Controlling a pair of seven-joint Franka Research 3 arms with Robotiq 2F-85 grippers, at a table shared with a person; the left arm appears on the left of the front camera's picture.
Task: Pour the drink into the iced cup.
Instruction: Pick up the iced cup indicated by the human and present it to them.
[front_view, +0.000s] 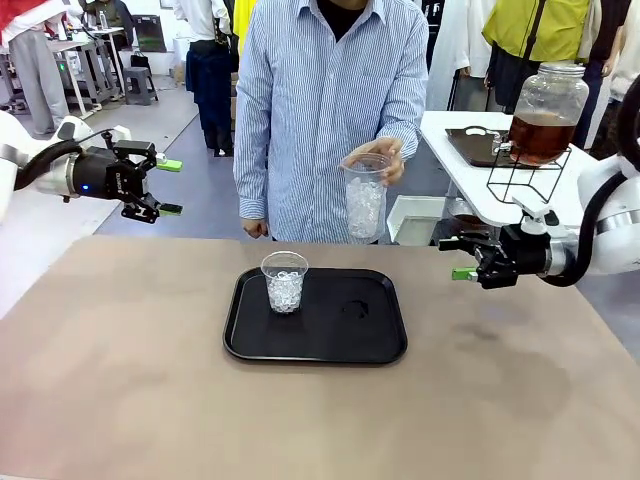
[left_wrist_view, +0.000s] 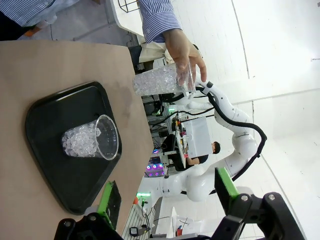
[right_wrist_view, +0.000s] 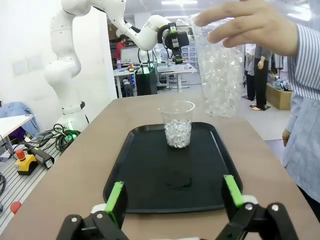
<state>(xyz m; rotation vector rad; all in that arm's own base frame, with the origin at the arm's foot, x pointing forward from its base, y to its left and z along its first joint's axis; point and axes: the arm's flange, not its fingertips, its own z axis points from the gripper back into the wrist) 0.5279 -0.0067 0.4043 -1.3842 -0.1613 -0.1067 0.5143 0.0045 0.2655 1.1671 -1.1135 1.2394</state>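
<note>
Drink (front_view: 540, 135) was held in a jar (front_view: 548, 100) well right of the tray (front_view: 380, 345). Left gripper (front_view: 167, 187) and right gripper (front_view: 458, 257) were spread wide, empty. The jar was judged heavy, slippery, fragile; a neck hold was advised.

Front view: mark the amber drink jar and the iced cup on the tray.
Rounded clear glass jar of amber drink (front_view: 543, 138), front view, belly.
Clear iced cup (front_view: 285, 288) on black tray (front_view: 340, 335), front view, ice-filled wall.

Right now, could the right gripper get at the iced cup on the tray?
Probably yes: the right gripper is open and faces the iced cup across bare tray; the person's hand holds a second cup higher up.
</note>
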